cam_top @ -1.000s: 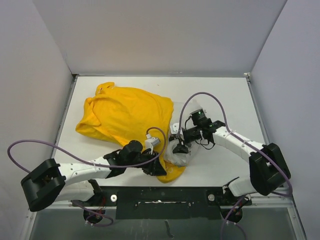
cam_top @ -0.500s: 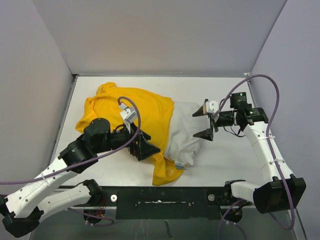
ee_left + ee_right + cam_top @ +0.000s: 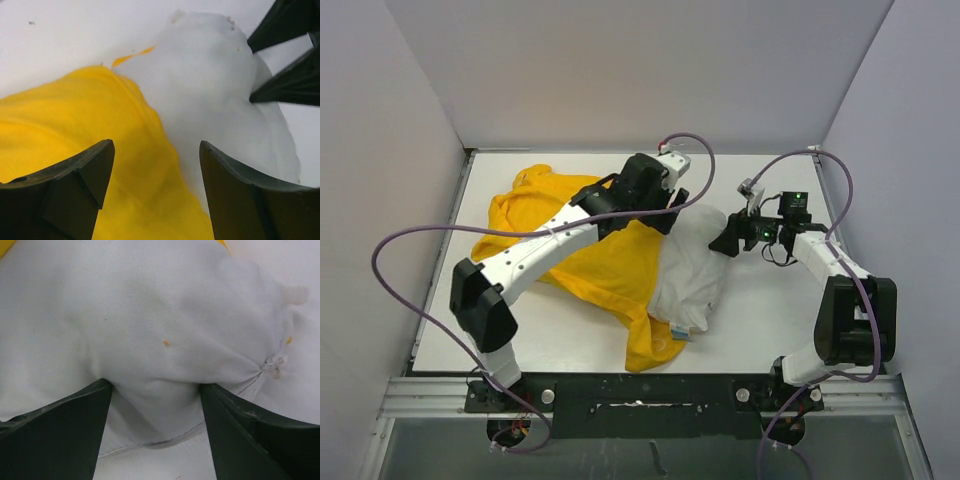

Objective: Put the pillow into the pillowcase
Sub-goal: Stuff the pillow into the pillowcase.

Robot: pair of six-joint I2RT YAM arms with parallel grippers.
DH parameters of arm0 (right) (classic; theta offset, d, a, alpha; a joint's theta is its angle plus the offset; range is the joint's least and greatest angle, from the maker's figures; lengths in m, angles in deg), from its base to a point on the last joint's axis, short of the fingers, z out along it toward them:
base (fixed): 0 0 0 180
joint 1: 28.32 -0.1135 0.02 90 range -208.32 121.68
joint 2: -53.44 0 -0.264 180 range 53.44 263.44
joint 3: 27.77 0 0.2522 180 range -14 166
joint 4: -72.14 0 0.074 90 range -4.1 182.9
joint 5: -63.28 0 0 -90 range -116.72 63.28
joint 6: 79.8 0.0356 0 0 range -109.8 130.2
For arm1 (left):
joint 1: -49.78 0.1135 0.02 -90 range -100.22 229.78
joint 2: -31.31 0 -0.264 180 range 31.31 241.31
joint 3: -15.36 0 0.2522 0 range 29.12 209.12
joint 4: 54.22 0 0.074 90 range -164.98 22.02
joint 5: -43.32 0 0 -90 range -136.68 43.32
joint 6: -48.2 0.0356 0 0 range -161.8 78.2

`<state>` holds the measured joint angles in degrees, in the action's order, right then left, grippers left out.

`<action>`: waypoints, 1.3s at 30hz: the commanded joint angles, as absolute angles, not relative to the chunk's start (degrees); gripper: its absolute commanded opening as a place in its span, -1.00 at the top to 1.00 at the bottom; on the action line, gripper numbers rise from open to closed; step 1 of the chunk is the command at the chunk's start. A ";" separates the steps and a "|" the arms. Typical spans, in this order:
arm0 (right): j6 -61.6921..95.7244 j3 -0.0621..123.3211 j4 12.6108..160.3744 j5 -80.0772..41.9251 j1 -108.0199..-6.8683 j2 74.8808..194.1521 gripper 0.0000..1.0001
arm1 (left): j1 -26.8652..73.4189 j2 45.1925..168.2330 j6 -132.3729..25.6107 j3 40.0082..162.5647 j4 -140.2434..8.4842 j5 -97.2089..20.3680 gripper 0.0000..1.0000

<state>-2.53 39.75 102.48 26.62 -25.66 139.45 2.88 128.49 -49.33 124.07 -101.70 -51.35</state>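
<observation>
I count, from my remote desk | pillow [image 3: 695,270]: 1 | pillowcase [image 3: 610,275]: 1 | arms: 2, left arm [image 3: 550,245] and right arm [image 3: 820,255] | grippers: 2, left gripper [image 3: 155,144] and right gripper [image 3: 155,385] | purple cables [image 3: 380,270]: 2, one per arm | table [image 3: 770,330]: 1

The pillowcase [image 3: 570,240] is a plain bright yellow wherever its cloth shows, deepening to gold in the folds. The pillow [image 3: 692,265] is white to pale grey, with a tiny orange speck [image 3: 166,343] on its fabric. The table [image 3: 770,320] is white and the walls [image 3: 620,70] pale lavender-grey; the left arm [image 3: 535,255] and right arm [image 3: 825,262] have white links and black joints, the left gripper [image 3: 155,146] and right gripper [image 3: 155,385] have near-black fingers, and the cables [image 3: 395,260] are purple.
</observation>
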 commanded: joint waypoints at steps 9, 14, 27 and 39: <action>-0.31 40.39 96.38 28.38 -27.66 139.80 0.26 | 3.28 149.90 -37.89 152.03 -113.49 -63.14 -0.05; -0.67 40.57 96.78 28.41 -28.10 140.13 0.27 | 3.37 152.06 -37.28 152.97 -115.76 -62.98 -0.02; -2.42 41.12 98.18 28.83 -28.92 140.67 0.58 | 3.60 157.29 -35.99 161.83 -123.91 -56.29 1.00; 17.82 46.38 78.90 43.27 -29.70 132.23 1.00 | -6.03 142.63 -42.01 161.62 -102.97 -33.05 1.00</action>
<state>7.02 40.23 92.81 35.08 -29.53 138.97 -1.97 155.62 -36.41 163.11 -121.70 -48.62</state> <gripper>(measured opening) 0.054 0.007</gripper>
